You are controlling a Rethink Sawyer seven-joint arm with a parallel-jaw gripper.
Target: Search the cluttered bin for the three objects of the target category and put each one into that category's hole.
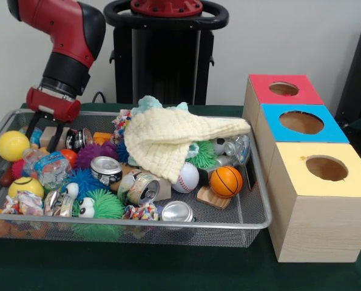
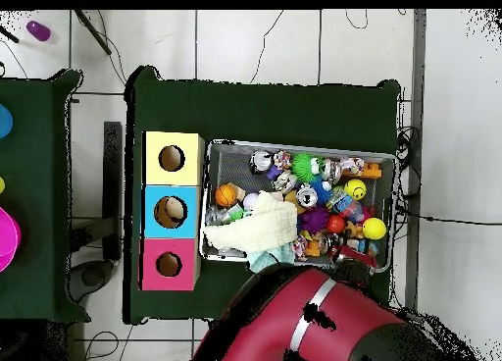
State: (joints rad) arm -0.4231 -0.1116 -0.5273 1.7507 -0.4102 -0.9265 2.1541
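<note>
1. Dark green table (image 1: 168,273), pale wall behind.
2. Gripper (image 1: 45,131), fingers apart and empty, low over the wire bin's (image 1: 262,200) far left corner.
3. No plush toy plainly visible; perhaps hidden under cream cloth (image 1: 168,142): probe there first.
4. Red hole (image 1: 283,88) farthest back, boxes touching in a row.

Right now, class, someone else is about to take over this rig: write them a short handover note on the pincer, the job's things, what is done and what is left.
Pincer: open, empty, lowered into the far corner of the wire-mesh bin, beside the yellow ball.
Bin: piled with spiky balls, cans and sports balls; a cream knitted cloth drapes over the middle and may hide things.
Plush animals: none clearly seen from either view.
Red-surround hole: on the wooden box furthest from the front camera; nothing visible inside.
Done: nothing, as far as the pictures show.
Left: find all three plush animals, probably by searching under the cloth, and drop each into the red hole.
</note>
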